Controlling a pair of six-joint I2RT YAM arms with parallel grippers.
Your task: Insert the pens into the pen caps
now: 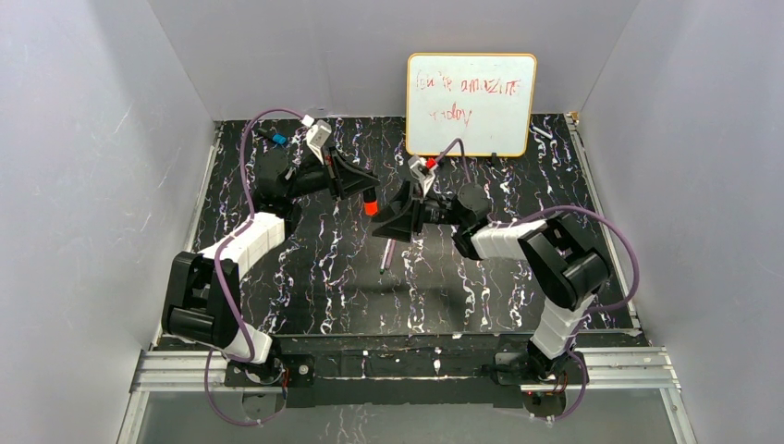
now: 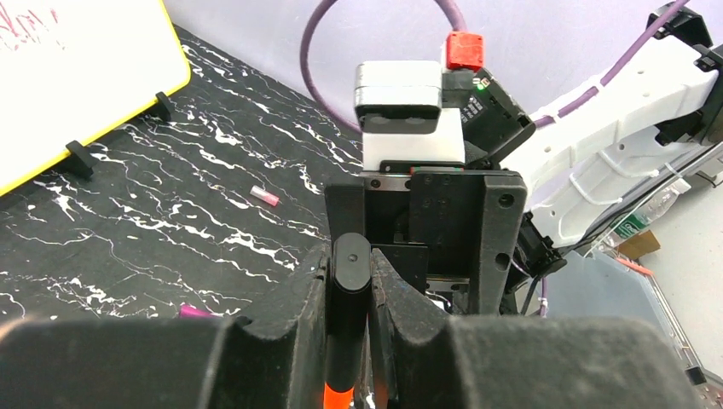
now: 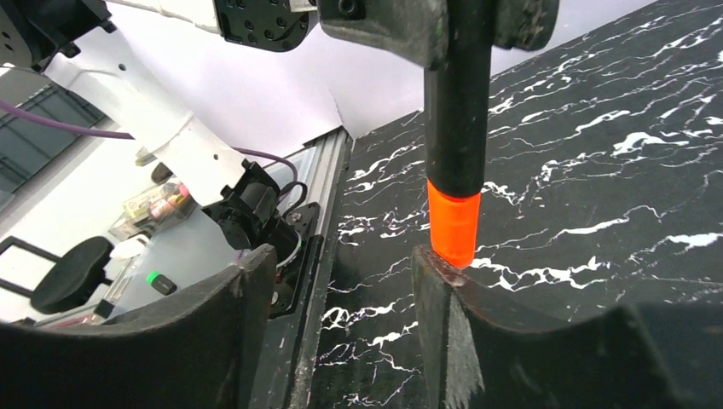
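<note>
My left gripper (image 2: 348, 266) clamps the pen (image 3: 458, 111) upright (orange cap (image 3: 454, 223) downward) so my right gripper (image 3: 341, 264), jaws spread wide, can reach it

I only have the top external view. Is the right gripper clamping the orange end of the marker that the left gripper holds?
Observer: No. The right wrist view shows the right gripper open, the orange cap beside one fingertip, unclamped.
Operator: Is the left grip solid?
Observer: In the left wrist view the left gripper is shut on the black marker, its body pinched between both fingers.
Operator: Any loose caps?
Observer: The left wrist view shows a small pinkish cap lying on the table, apart from the whiteboard.
</note>
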